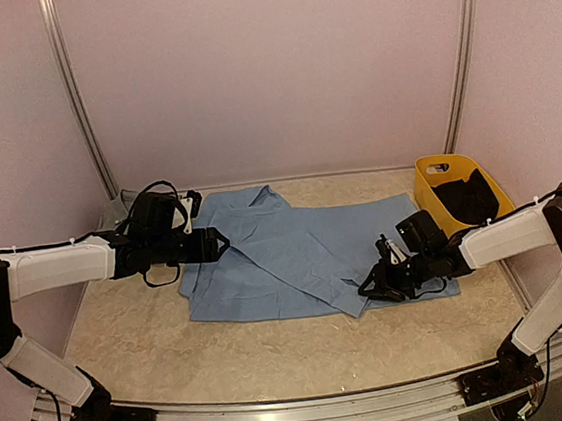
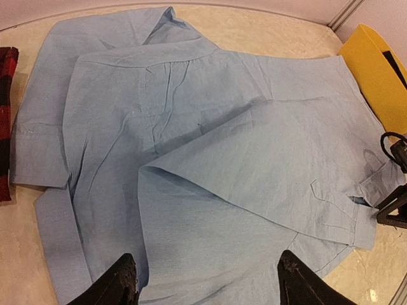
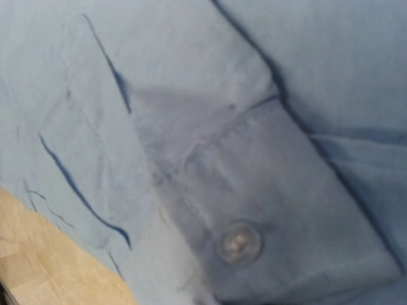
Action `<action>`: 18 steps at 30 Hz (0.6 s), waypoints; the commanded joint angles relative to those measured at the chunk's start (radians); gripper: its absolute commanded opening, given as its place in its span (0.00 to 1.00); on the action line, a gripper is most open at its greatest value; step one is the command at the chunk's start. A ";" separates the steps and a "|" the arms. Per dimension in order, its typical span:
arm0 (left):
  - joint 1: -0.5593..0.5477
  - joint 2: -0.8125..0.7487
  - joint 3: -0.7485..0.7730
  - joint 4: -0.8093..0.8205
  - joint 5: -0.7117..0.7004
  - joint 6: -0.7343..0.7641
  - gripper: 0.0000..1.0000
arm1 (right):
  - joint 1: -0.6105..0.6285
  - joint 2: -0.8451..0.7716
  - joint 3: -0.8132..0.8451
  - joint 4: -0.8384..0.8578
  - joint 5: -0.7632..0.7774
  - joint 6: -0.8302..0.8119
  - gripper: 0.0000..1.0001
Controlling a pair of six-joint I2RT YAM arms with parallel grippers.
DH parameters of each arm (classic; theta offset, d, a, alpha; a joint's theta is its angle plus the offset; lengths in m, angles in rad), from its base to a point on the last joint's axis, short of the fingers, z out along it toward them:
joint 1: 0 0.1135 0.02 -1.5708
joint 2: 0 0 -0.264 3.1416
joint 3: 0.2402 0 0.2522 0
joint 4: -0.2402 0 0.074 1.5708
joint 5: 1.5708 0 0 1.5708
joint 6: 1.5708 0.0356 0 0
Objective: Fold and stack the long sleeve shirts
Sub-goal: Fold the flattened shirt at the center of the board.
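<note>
While the blue shirt (image 1: 296,254) lies spread over the middle of the table (image 1: 276,357), the two claws sit at opposite edges of it. In the top view the left claw (image 1: 222,244) is at the left edge of the cloth, pointing toward the centre of the frame. The left wrist view shows its two dark fingers (image 2: 121,283) standing wide apart along the bottom of the frame with nothing gripped between them, and the blue shirt (image 2: 191,159) fills nearly all the frame above them, with one flap folded across the body.

The right claw (image 1: 371,284) is low at the lower right part of the shirt, right at the cloth. Its wrist view shows only blue fabric (image 3: 159,95) very close up, with a cuff (image 3: 273,210) and its button (image 3: 238,242) toward the lower right and a patch of bare table at the lower left. Its fingers do not show there, but the claw stands narrow.

A strip of the plaid shirt (image 2: 6,82) shows at the left edge of the left wrist view, just beside the blue one. A yellow basket (image 1: 425,195) with something dark inside stands at the right of the top view, near the shirt's far right corner.
</note>
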 commanded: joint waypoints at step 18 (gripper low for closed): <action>-0.007 0.002 0.030 -0.003 -0.005 0.013 0.71 | 0.047 0.018 -0.003 0.069 0.043 0.026 0.00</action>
